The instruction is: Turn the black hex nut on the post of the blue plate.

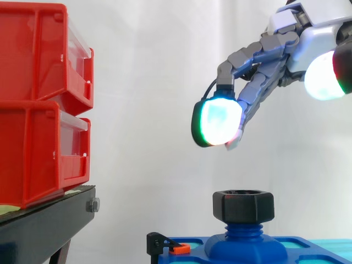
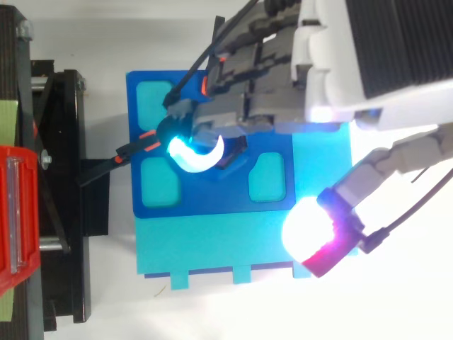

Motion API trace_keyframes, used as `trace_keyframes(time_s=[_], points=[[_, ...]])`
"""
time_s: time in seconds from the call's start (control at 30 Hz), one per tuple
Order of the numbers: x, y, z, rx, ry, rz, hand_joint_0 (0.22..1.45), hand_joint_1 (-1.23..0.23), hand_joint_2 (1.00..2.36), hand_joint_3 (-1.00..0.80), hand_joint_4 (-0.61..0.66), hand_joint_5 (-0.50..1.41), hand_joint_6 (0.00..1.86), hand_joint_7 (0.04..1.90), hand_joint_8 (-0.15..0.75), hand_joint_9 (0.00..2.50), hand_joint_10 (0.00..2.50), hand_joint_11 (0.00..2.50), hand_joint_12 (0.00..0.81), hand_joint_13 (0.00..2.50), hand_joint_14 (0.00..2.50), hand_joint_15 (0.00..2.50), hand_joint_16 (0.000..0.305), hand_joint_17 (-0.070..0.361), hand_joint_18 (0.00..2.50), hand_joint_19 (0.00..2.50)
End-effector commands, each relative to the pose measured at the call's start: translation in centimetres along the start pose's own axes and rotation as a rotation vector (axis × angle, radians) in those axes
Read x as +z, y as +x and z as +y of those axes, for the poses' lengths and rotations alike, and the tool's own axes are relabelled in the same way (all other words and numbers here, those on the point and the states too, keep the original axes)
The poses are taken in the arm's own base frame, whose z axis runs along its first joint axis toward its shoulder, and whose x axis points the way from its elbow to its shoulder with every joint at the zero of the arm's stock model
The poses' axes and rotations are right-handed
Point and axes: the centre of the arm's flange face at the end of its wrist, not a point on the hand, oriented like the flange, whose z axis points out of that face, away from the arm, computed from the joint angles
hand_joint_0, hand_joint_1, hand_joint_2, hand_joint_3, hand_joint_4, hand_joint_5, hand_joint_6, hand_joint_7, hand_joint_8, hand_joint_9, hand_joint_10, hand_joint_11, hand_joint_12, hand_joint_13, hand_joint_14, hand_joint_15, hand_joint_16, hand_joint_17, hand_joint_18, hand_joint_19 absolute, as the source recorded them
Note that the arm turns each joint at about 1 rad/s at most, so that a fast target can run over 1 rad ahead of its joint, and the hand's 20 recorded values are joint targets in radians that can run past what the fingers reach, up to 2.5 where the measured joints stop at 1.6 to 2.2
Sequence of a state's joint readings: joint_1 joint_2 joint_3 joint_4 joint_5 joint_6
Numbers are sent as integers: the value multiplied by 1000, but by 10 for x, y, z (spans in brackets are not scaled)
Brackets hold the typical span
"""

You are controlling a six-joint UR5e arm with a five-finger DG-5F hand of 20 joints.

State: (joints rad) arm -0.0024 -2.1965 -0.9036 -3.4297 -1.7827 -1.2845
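While the black hex nut [image 1: 243,205] sits at the top of the threaded blue post [image 1: 244,231], nothing touches it: we see clear space between its upper face and the nearest glowing pad. The post rises from a rounded boss in the middle of the blue plate [image 1: 308,248], and the plate lies on a wider cyan base [image 2: 212,248]. A small black clamp with an orange tab [image 1: 177,248] grips the plate's left edge in the side view.

Above the nut hangs the hand [image 1: 275,60], coming in from the upper right and sloping down to the left. Its fingers [image 1: 219,122] are bent loosely downward, the lowest pad shining white-green just above and a little left of the nut. The thumb [image 1: 324,77] stands well apart to the right, its pad lit white with a red edge. We read the fingers as spread and holding nothing.

From above, the fingers lie across the plate's centre and cover the post, with the thumb pad out over the cyan base.

To the left stand stacked red bins [image 1: 38,99] on a black stand [image 1: 44,225], before a white curtain [image 1: 154,82].
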Motion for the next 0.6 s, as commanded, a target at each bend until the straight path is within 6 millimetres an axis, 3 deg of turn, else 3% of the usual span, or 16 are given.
trace_keyframes(time_s=[0.0,0.3,0.57], points=[[12,17,1,0,1,-32,469,-520,1000,-500,171,-186,503,1001,191,504,10,268,322,601,13,313,44,98,369,344],[16,21,10,8,-4,-25,469,-519,1000,-500,174,-185,503,1001,193,507,10,265,322,602,13,307,44,99,372,352],[24,33,5,14,-3,-5,470,-518,1000,-500,170,-185,503,1003,192,509,10,258,323,601,14,313,44,99,373,352]])
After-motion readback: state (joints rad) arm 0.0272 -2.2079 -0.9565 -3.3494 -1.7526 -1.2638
